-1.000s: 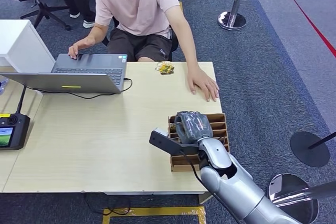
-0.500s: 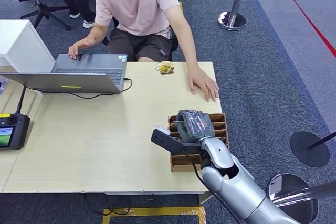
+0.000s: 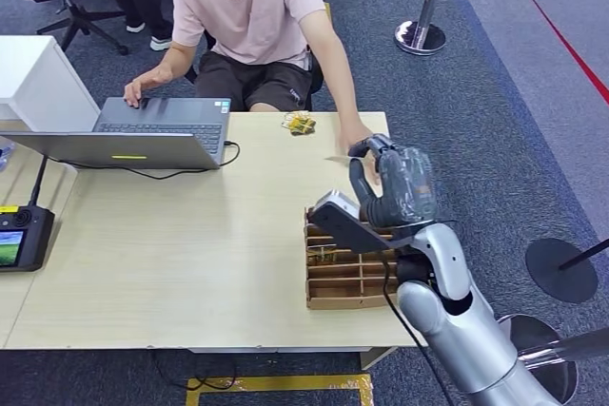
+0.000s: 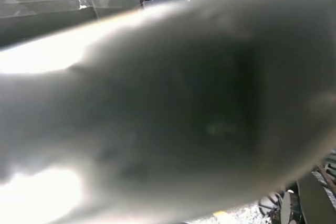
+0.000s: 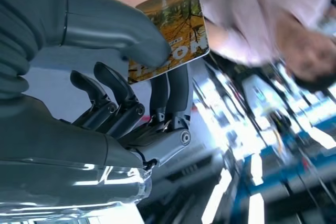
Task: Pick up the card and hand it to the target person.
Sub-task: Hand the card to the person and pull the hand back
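Above the slotted wooden tray [image 3: 344, 278] on the desk [image 3: 180, 254], my right hand [image 3: 395, 187] pinches the card [image 5: 170, 30] in its fingers [image 5: 118, 35], near the person's hand [image 3: 367, 161]; laptop [image 3: 136, 132] far left

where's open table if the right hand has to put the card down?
Widest bare patch: the table between the laptop, the controller and the slotted wooden tray. A smaller strip lies between the tray and the yellow item. It is crowded at the far right corner, where the right hand holds the card over the person's hand.
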`<state>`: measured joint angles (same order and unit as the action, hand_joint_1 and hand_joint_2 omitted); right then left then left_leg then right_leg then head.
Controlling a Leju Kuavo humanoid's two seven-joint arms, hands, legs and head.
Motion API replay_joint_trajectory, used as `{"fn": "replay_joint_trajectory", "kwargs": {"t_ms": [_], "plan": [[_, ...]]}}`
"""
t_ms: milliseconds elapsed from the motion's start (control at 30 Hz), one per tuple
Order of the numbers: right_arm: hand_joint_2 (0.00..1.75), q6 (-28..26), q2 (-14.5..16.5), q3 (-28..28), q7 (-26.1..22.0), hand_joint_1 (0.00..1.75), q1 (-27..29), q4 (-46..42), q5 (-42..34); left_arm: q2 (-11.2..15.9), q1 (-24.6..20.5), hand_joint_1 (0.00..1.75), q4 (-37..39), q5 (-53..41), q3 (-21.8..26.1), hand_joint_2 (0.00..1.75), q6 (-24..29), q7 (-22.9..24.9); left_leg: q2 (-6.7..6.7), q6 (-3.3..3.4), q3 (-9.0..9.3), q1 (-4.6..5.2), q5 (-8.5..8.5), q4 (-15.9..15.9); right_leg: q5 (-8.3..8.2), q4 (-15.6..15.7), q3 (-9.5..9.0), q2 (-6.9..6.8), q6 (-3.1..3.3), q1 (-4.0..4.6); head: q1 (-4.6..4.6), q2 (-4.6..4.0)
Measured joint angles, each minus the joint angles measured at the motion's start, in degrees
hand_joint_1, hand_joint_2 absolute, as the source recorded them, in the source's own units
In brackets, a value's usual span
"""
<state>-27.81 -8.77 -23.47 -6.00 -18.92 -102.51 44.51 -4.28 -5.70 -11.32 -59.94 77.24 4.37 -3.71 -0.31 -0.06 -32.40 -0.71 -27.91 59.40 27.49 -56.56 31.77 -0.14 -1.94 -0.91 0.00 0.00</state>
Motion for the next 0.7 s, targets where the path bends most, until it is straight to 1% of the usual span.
{"fn": "replay_joint_trajectory", "kwargs": {"t_ms": [267,367,433,533,567,600,667,700], "plan": [[1.75,-0.46,1.43,-0.89,-0.63,1.59,-0.26,1.88,0.65,0.02,0.01,0.0,0.06,-0.01,-0.01,0.0,-0.24,0.0,0.11,0.0,0.03,0.0,0.0,-0.02,-0.04,0.01,0.01,0.11,0.0,0.0,0.0,0.0],[1.75,-2.34,3.44,-3.5,-3.35,1.59,-1.61,9.94,3.33,0.07,-0.06,0.0,0.03,-0.69,-0.69,0.0,-0.6,-0.08,0.18,0.0,0.11,-0.01,0.01,-0.08,-0.07,0.08,-0.06,0.18,0.01,0.01,0.0,0.0],[1.75,-5.03,6.08,-6.12,-5.59,1.59,-3.67,19.82,6.29,0.16,-0.14,0.0,0.06,-1.3,-1.3,0.0,-0.96,-0.16,0.31,-0.01,0.23,-0.02,0.04,-0.19,-0.14,0.18,-0.14,0.3,0.05,0.03,0.0,0.0],[1.75,-10.36,11.78,-8.29,-7.3,1.59,-8.88,37.3,10.52,0.36,-0.24,0.0,0.11,-2.06,-2.11,0.0,-1.8,-0.57,0.56,-0.04,0.36,-0.04,0.08,-0.31,-0.25,0.26,-0.19,0.56,0.09,0.05,0.0,0.0],[1.75,-11.49,13.74,-7.67,-7.65,1.59,-10.75,41.84,11.71,0.43,-0.27,0.0,0.13,-2.25,-2.33,0.0,-2.11,-0.74,0.63,-0.05,0.36,-0.06,0.07,-0.31,-0.26,0.26,-0.18,0.63,0.09,0.06,0.0,0.0],[1.75,-12.17,15.72,-5.73,-8.54,1.59,-12.29,45.29,13.26,0.5,-0.29,0.0,0.15,-2.4,-2.51,0.0,-2.45,-0.95,0.7,-0.06,0.35,-0.07,0.07,-0.3,-0.28,0.22,-0.14,0.7,0.09,0.06,0.0,0.0],[1.75,-12.19,19.47,0.13,-11.01,1.59,-14.89,50.85,16.47,0.59,-0.34,0.0,0.17,-2.67,-2.81,0.0,-2.85,-1.13,0.59,-0.07,0.21,-0.07,0.06,-0.17,-0.22,0.07,-0.03,0.59,0.07,0.06,0.0,0.0],[1.75,-12.19,20.82,2.63,-12.01,1.59,-16.03,53.3,17.9,0.62,-0.35,0.0,0.19,-2.75,-2.9,0.0,-2.96,-1.15,0.51,-0.08,0.14,-0.07,0.08,-0.11,-0.2,0.0,0.03,0.52,0.07,0.05,0.0,0.0]]}}
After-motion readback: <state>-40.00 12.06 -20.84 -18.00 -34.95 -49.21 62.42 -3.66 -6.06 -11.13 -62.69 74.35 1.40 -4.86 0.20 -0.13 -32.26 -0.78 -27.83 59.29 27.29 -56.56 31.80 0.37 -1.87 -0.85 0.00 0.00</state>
